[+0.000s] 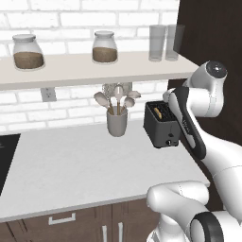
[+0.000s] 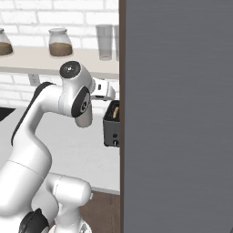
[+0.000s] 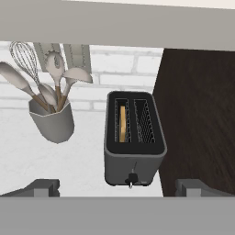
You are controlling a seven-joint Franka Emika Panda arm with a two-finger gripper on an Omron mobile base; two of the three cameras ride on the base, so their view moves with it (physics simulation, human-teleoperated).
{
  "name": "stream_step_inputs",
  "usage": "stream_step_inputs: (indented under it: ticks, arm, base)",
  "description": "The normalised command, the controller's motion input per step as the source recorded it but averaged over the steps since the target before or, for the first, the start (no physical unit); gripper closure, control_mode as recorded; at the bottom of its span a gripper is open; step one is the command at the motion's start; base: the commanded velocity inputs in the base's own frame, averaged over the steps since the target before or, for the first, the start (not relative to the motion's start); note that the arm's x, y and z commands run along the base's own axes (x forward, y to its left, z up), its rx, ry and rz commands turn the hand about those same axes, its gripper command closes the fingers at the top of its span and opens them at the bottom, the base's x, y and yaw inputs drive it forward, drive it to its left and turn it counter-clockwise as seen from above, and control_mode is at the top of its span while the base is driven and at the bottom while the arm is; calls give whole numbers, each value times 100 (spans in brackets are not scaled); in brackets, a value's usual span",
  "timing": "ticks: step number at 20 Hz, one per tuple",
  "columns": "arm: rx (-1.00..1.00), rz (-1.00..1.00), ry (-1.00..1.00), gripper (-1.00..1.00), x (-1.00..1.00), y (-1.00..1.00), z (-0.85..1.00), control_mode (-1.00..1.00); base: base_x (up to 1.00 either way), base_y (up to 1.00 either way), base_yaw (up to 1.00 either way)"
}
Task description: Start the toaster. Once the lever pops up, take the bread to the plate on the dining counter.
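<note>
The dark grey two-slot toaster point(image 3: 134, 137) stands on the wall counter against a dark cabinet side, also in the left base view point(image 1: 160, 125) and the right base view point(image 2: 111, 126). The bread point(image 3: 122, 124) sits upright in its left slot, its top edge showing point(image 1: 162, 112). A small lever point(image 3: 131, 179) sticks out low on the toaster's front. My gripper point(image 3: 117, 188) hovers above and in front of the toaster, open, its fingertips point(image 3: 42, 187) spread wide with nothing between them. The plate and the dining counter are out of view.
A grey utensil cup point(image 1: 116, 123) with spoons and a whisk stands left of the toaster. A shelf point(image 1: 71, 71) above carries two jars and glasses. A tall dark cabinet point(image 3: 202, 114) borders the toaster's right. White counter point(image 1: 85, 160) stretches left to a black cooktop point(image 1: 5, 156).
</note>
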Motion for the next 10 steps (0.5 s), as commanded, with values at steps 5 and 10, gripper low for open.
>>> stream_step_inputs:
  ticks: [5, 10]
  arm:
    - [0, 0, 0, -100, 0, 0, 0, -100]
    - [0, 0, 0, -100, 0, 0, 0, -100]
  base:
    - [0, 0, 0]
    - [0, 0, 0]
